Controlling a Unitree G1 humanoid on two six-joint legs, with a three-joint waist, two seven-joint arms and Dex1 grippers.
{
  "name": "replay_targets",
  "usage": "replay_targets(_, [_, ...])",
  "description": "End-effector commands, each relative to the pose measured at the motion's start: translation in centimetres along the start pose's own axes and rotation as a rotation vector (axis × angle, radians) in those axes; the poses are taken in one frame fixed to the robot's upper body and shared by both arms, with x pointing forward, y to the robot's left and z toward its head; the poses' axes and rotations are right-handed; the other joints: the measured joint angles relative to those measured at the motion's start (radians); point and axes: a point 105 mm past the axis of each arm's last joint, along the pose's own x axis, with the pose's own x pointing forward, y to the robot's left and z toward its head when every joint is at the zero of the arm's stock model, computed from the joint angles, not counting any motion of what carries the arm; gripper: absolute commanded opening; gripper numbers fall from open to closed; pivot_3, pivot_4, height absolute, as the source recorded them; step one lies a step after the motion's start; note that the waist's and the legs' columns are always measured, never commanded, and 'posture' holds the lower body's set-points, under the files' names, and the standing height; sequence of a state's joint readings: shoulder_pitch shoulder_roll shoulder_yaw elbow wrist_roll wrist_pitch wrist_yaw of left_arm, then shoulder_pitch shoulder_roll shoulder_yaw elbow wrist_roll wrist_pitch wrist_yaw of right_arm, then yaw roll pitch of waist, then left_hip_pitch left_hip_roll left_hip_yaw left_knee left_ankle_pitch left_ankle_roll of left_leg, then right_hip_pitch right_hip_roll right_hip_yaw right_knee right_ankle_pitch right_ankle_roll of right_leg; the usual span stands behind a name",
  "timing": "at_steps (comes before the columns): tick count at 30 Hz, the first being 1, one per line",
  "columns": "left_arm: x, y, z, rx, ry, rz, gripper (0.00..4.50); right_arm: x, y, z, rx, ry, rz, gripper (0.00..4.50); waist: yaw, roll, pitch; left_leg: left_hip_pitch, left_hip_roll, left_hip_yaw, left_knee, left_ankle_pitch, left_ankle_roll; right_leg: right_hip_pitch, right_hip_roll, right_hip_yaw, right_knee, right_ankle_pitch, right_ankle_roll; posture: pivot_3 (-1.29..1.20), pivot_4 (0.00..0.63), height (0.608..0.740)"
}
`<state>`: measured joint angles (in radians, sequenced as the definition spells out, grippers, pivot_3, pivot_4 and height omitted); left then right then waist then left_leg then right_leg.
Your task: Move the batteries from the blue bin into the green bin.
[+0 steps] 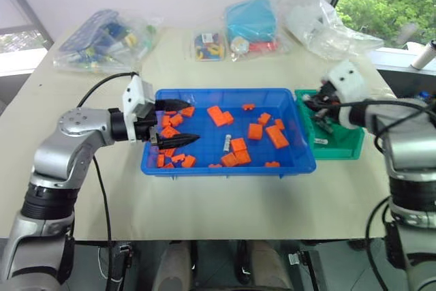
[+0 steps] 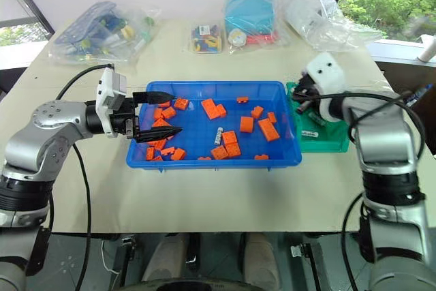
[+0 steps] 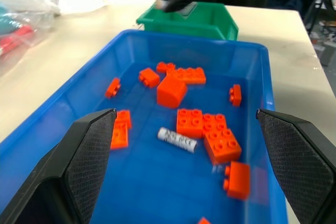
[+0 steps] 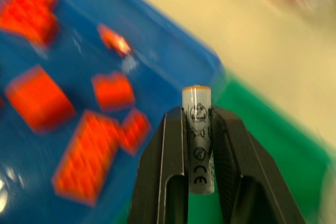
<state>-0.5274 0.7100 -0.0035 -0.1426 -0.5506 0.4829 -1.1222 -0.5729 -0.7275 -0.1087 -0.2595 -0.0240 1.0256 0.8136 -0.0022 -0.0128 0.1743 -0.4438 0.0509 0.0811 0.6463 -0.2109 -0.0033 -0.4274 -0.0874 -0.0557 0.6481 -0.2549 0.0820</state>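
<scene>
We see the right gripper pinching a battery upright between its fingers above the green bin's edge beside the blue bin, while the left gripper hangs spread wide.

Both arms are silver-grey metal with rounded joints and black bands at the elbows. Black cables loop along each. White housings cap the wrists. Each pincer, left and right, has two black textured fingers.

Bright, even daylight from the windows; the right wrist view is motion-blurred.
</scene>
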Motion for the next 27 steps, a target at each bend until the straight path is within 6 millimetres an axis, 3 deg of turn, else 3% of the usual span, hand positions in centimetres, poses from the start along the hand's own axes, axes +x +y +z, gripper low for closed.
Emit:
replay_targets(1, [0.5, 0.1, 0.9, 0.048, -0.021, -0.028, 4.50, -1.2, -0.4, 0.6, 0.008, -0.044, -0.072, 1.22, -0.005, 0.000, 0.000, 0.000, 0.000, 0.000, 0.000, 0.000, 0.000, 0.000, 0.000, 0.000, 0.000, 0.000, 0.000, 0.00, 0.150, 0.736])
replay_targets(4, [0.8, 0.1, 0.9, 0.050, -0.024, -0.041, 4.50, -1.1, -0.5, 0.6, -0.011, -0.040, -0.095, 2.29, -0.009, 0.000, 0.000, 0.000, 0.000, 0.000, 0.000, 0.000, 0.000, 0.000, 0.000, 0.000, 0.000, 0.000, 0.000, 0.00, 0.150, 0.736])
replay_targets(5, [0.8, 0.1, 0.9, 0.050, -0.023, -0.044, 4.50, -1.1, -0.4, 0.8, -0.018, -0.045, -0.094, 2.97, -0.009, 0.000, 0.000, 0.000, 0.000, 0.000, 0.000, 0.000, 0.000, 0.000, 0.000, 0.000, 0.000, 0.000, 0.000, 0.00, 0.150, 0.736])
replay_targets(6, [0.8, 0.1, 0.8, 0.050, -0.023, -0.046, 4.50, -1.0, -0.3, 1.3, -0.026, -0.059, -0.087, 3.35, -0.008, 0.000, 0.000, 0.000, 0.000, 0.000, 0.000, 0.000, 0.000, 0.000, 0.000, 0.000, 0.000, 0.000, 0.000, 0.00, 0.150, 0.736])
replay_targets(12, [0.6, -0.1, 0.6, 0.048, -0.020, -0.043, 4.50, -0.1, 3.1, 4.9, 0.017, -0.180, 0.070, 3.35, -0.010, 0.000, 0.000, 0.000, 0.000, -0.001, 0.000, 0.000, 0.000, 0.000, 0.000, 0.000, 0.000, 0.000, 0.000, 0.00, 0.150, 0.736])
replay_targets(15, [0.2, -0.3, 0.4, 0.045, -0.013, -0.031, 4.50, 1.7, 8.4, 5.9, -0.029, -0.204, 0.265, 3.35, -0.011, 0.000, 0.000, -0.001, 0.000, -0.001, 0.000, 0.000, 0.000, 0.000, 0.000, 0.000, 0.000, 0.000, 0.000, 0.00, 0.150, 0.736])
replay_targets(17, [-0.1, -0.4, 0.4, 0.045, -0.009, -0.020, 4.50, 2.8, 11.4, 5.9, -0.084, -0.197, 0.388, 3.35, -0.011, 0.000, 0.000, -0.001, 0.000, -0.001, 0.000, 0.000, 0.000, 0.000, 0.000, 0.000, 0.000, 0.000, 0.000, 0.00, 0.150, 0.736])
replay_targets(19, [-0.2, -0.5, 0.5, 0.046, -0.007, -0.012, 4.50, 3.5, 13.0, 5.9, -0.115, -0.189, 0.464, 3.35, -0.008, 0.000, 0.000, -0.001, 0.000, -0.001, 0.000, 0.000, 0.000, 0.000, 0.000, 0.000, 0.000, 0.000, 0.000, 0.00, 0.150, 0.736])
replay_targets(23, [-0.7, -0.4, 0.6, 0.048, -0.001, 0.008, 4.50, 4.5, 15.3, 5.1, -0.242, -0.138, 0.592, 4.43, -0.005, 0.000, 0.000, -0.002, -0.001, -0.001, 0.002, 0.000, 0.000, 0.001, -0.001, 0.000, 0.000, 0.000, 0.000, 0.00, 0.150, 0.736])
replay_targets(27, [-1.0, -0.6, 0.6, 0.050, 0.001, 0.036, 4.50, 5.4, 16.2, 4.3, -0.323, -0.083, 0.666, 4.43, -0.010, 0.000, 0.000, -0.001, -0.001, -0.002, 0.001, 0.000, 0.000, 0.001, 0.000, 0.000, 0.000, 0.000, 0.000, 0.00, 0.150, 0.736])
